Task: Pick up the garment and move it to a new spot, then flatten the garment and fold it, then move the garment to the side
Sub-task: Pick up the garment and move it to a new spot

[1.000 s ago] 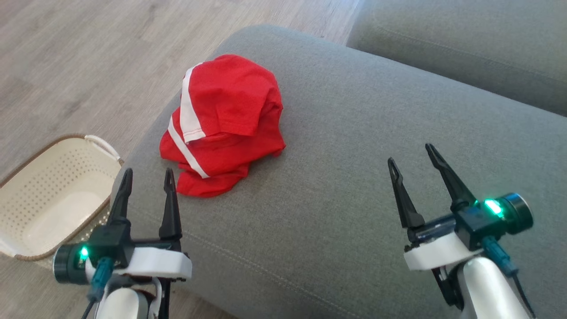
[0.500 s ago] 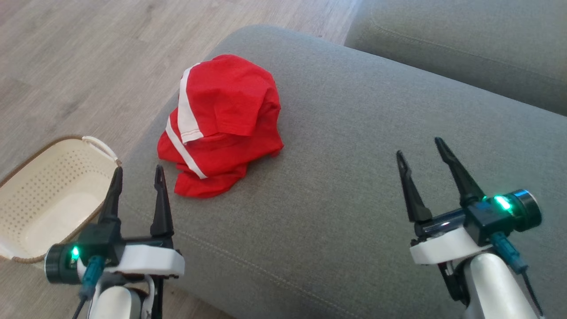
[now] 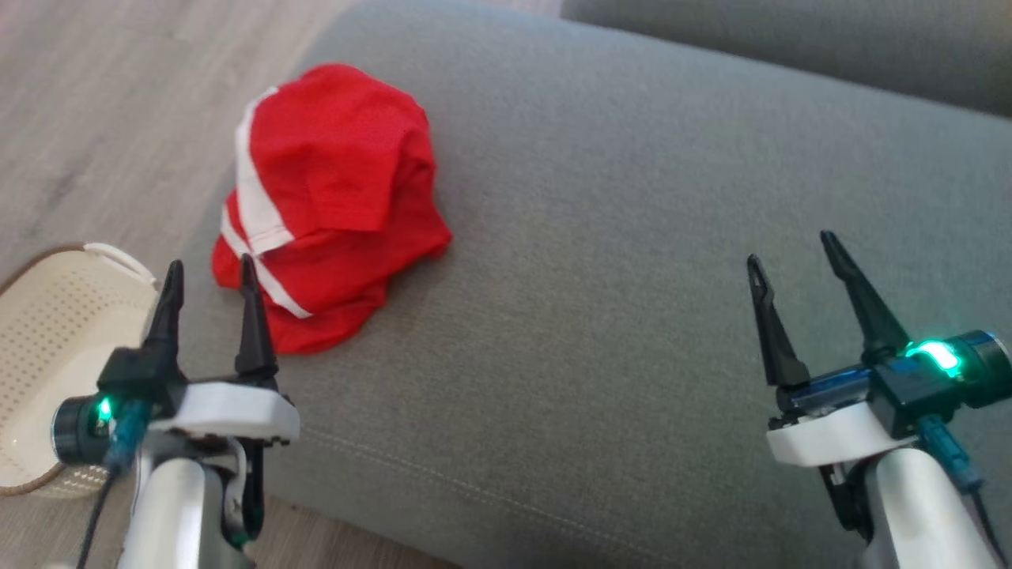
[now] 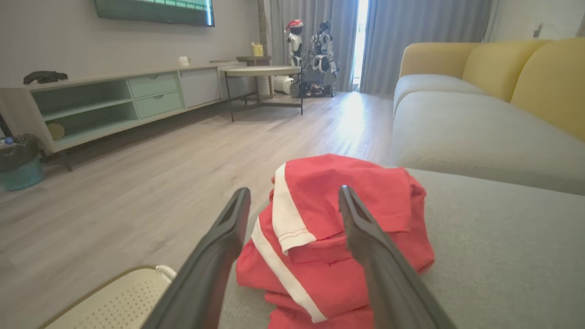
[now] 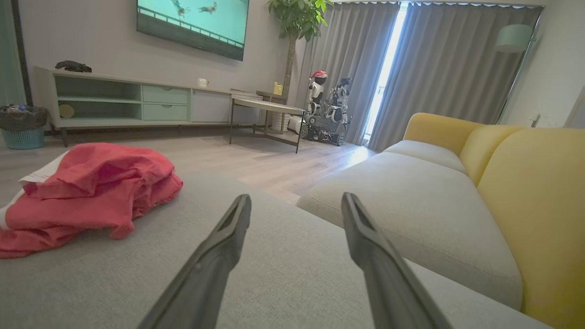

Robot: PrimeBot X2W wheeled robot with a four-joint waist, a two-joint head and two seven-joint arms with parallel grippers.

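Observation:
The garment (image 3: 324, 201) is red with white stripes and lies crumpled near the left end of a grey sofa cushion (image 3: 632, 276). In the head view my left gripper (image 3: 210, 269) stands open just below the garment's near left edge, its right finger overlapping the cloth in the picture. In the left wrist view the garment (image 4: 338, 237) lies straight beyond my open left gripper (image 4: 295, 194), which holds nothing. My right gripper (image 3: 792, 246) hangs open over bare cushion at the right, far from the garment (image 5: 91, 192), which the right wrist view places off to its left.
A cream perforated basket (image 3: 47, 332) stands on the wood floor (image 3: 95, 103) left of the cushion. A second grey cushion (image 3: 791, 32) lies at the back right. The wrist views take in yellow backrests (image 5: 525, 183), a low cabinet (image 5: 137, 103) and a side table (image 5: 265, 109).
The head camera has shifted, so the whole scene slid left and up in the picture. Both grippers have stayed open, and the left one now stands closer to the garment's near edge.

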